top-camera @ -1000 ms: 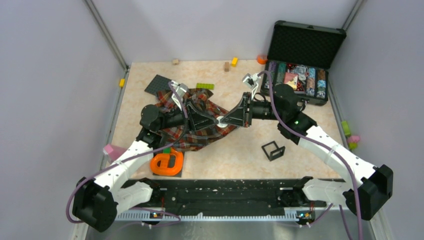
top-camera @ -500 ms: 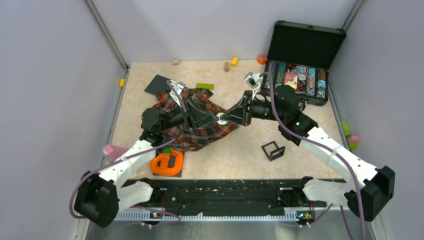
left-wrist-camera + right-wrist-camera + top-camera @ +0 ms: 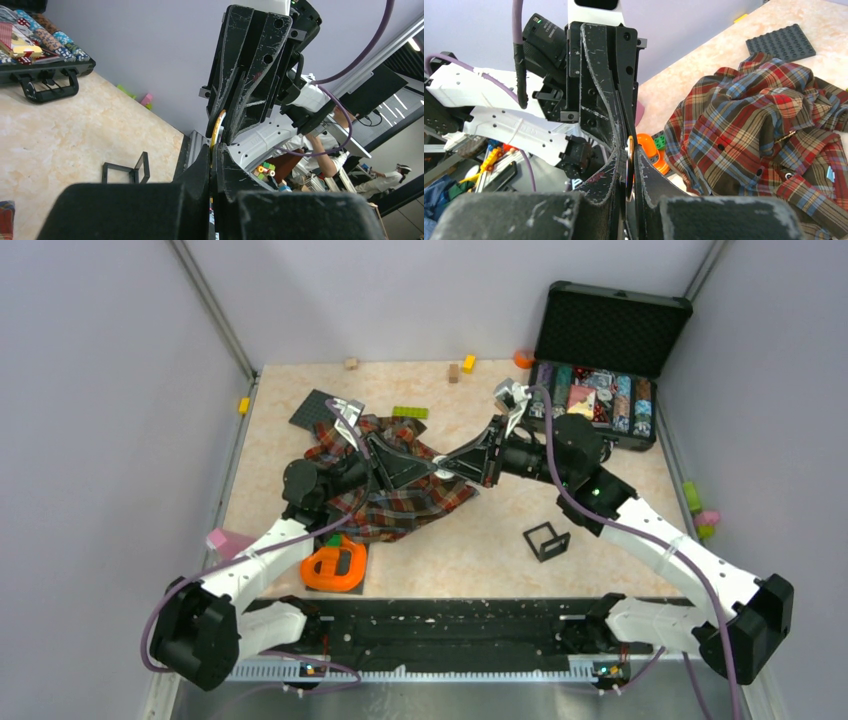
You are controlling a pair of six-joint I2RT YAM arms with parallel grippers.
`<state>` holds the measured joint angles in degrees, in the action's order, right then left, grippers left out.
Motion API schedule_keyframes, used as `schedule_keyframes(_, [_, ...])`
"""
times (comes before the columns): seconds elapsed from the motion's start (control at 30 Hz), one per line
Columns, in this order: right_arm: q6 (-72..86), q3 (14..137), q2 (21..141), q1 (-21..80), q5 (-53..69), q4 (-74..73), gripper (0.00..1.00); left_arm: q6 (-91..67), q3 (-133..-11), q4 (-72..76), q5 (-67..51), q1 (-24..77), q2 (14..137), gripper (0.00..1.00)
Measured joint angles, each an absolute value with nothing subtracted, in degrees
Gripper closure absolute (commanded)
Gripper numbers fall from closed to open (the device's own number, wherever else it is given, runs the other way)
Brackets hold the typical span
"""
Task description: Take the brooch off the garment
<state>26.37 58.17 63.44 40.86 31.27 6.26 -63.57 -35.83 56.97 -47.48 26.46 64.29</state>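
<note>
- Top external: the left end effector [image 3: 425, 473] and the right end effector [image 3: 450, 468] meet tip to tip at the centre of the frame. Over the last second their meeting point has crept a little toward the top of the frame. The garment [image 3: 400, 502] lies in much the same heap on the worktop [image 3: 500, 540]. I judge the pair to be drawing the brooch [image 3: 437, 472] up and away from the cloth rather than dragging the shirt along. The brooch shows here only as a pale speck between the tips, above the shirt's right edge.
- Left wrist: the brooch [image 3: 217, 129] stands edge-on at the centre, a thin whitish rim with a yellow tinge. It sits between the right end effector's narrow fingers above. Its lower edge runs into the slim gap of the left one's own fingers [image 3: 202, 165] below, so both look clamped on it. No plaid hangs from it here, and the chip case [image 3: 35, 50] sits in the upper left.
- Right wrist: the brooch appears again as a thin disc with a gold edge, pinched between this arm's own near-closed fingers at lower centre. The shirt is spread on the right of the frame, apart from the disc, with its checks and buttons plain. The removal looks done or nearly so, though I cannot tell whether a pin still catches a thread.
</note>
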Motion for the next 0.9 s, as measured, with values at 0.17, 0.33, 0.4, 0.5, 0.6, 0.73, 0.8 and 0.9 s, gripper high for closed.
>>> schedule_keyframes(0.17, [26.2,57.5,63.4,41.1,30.0,7.6,1.0,-63.2,-35.8,56.7,-46.7,26.6,64.3,1.0])
schedule_keyframes(0.33, [24.2,57.4,63.2,41.2,30.5,7.7,1.0,-63.3,-35.8,56.6,-46.9,26.6,64.3,1.0])
schedule_keyframes(0.4, [22.2,57.4,62.9,41.3,30.7,6.8,1.0,-63.4,-36.1,55.9,-47.5,26.7,64.3,1.0])
schedule_keyframes(0.5, [19.7,57.4,62.2,41.3,30.8,5.9,1.0,-63.8,-37.1,54.3,-48.6,26.8,64.4,1.0])
schedule_keyframes(0.6, [17.0,57.4,61.4,41.6,30.9,5.7,1.0,-64.6,-38.7,53.9,-50.1,26.9,65.1,1.0])
schedule_keyframes(0.73, [14.3,57.4,61.1,41.6,31.3,5.3,1.0,-66.3,-39.8,54.3,-51.6,26.9,66.6,1.0])
schedule_keyframes(0.8, [13.1,57.4,61.0,41.6,31.4,4.8,1.0,-67.4,-40.0,55.1,-52.2,26.9,67.4,1.0])
schedule_keyframes(0.9, [12.3,57.4,60.6,41.5,31.2,4.6,1.0,-69.7,-40.5,57.4,-52.9,26.9,68.9,1.0])
